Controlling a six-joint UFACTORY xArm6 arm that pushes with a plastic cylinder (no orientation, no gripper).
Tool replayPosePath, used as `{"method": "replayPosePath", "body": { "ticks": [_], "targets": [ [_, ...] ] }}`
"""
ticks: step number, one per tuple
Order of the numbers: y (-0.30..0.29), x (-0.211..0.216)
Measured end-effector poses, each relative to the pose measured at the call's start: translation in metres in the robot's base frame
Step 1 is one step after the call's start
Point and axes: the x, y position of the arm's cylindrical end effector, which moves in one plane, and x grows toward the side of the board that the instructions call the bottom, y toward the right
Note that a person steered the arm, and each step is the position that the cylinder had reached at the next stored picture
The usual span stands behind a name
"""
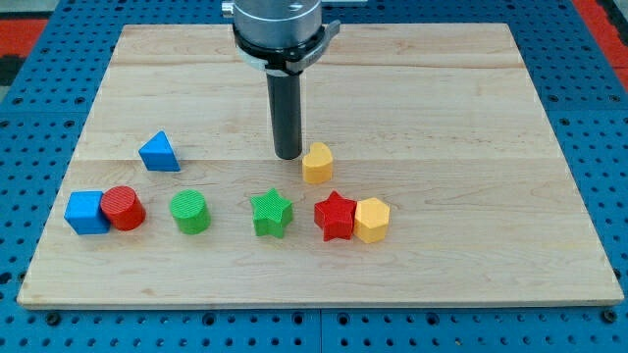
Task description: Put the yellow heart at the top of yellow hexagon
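The yellow heart (pixel 317 163) lies near the board's middle. The yellow hexagon (pixel 372 220) lies below and to the right of it, touching the red star (pixel 336 216) on its left. My tip (pixel 288 155) stands just left of the yellow heart, very close to it or touching it. The heart is above and left of the hexagon, with a gap between them.
A green star (pixel 271 214), a green cylinder (pixel 188 212), a red cylinder (pixel 123 208) and a blue cube (pixel 86 213) form a row to the view's left. A blue triangle (pixel 158 152) lies above them. The wooden board (pixel 491 118) sits on a blue pegboard.
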Motion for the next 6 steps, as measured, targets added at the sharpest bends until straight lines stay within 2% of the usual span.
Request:
{"method": "replayPosePath", "body": {
  "ticks": [2,4,5,6],
  "targets": [
    [0.001,0.008],
    [0.066,0.045],
    [0.058,0.013],
    [0.081,0.024]
  ]
}}
